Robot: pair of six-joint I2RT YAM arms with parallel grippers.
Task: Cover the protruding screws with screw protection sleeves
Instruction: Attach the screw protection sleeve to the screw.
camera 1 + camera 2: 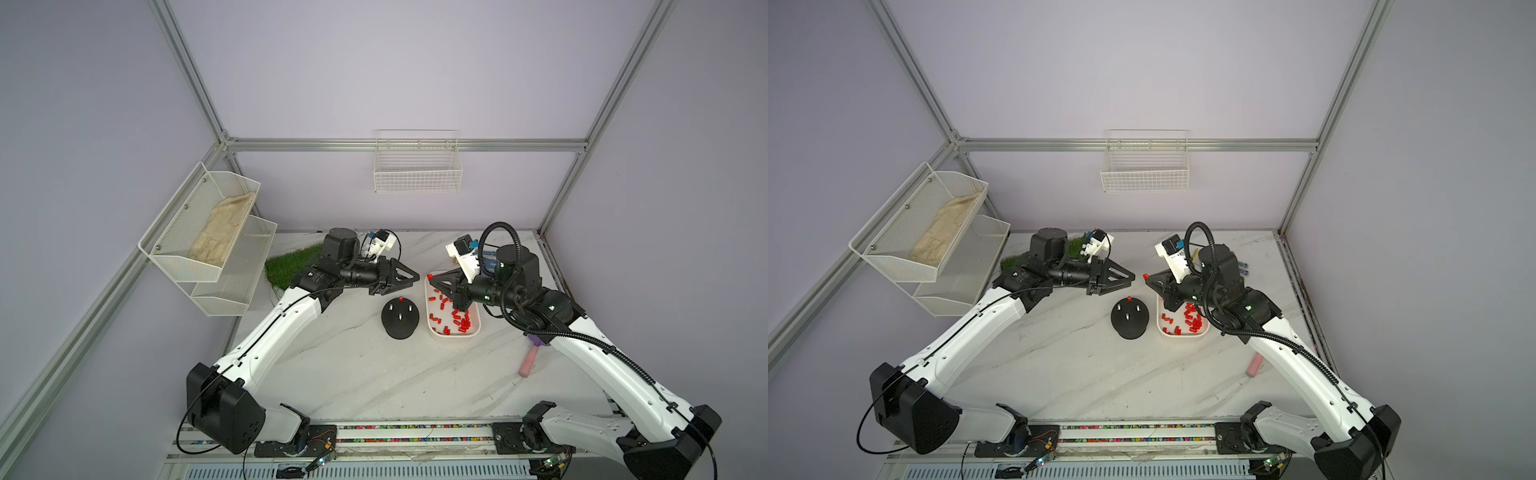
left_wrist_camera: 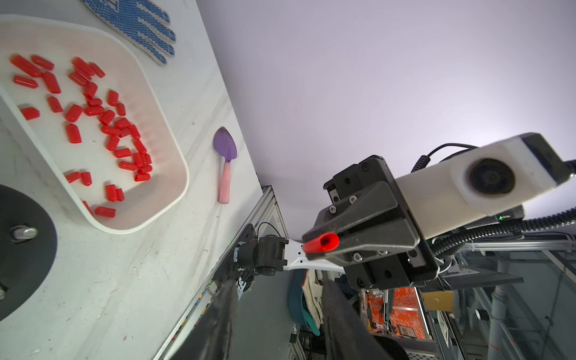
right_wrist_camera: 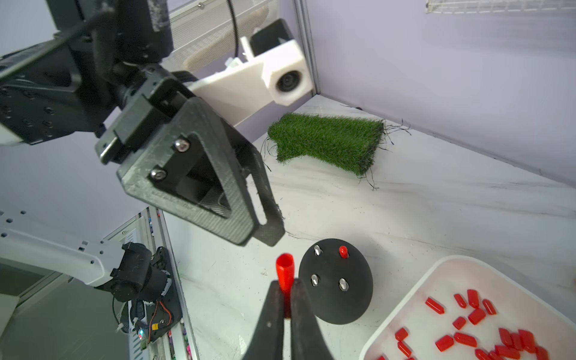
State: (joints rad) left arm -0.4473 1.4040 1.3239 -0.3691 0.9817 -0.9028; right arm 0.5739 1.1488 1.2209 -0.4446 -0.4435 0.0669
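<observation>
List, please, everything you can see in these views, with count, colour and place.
dome base: one, black, table centre
bare screws: three, silvery, on dome base
capped sleeve: one, red, on the fourth screw
tray: one, white, beside dome base
loose sleeves: many, red, in tray
held sleeve: one, red, above table
turf patch: one, green, far left table corner
trowel: one, purple and pink, right table edge
glove: one, white, blue dots, beyond tray
mesh shelf: one, white, left wall
cloth: one, beige, in mesh shelf
wire basket: one, white, back wall
left gripper: black, open, empty
right gripper: black, shut on held sleeve
</observation>
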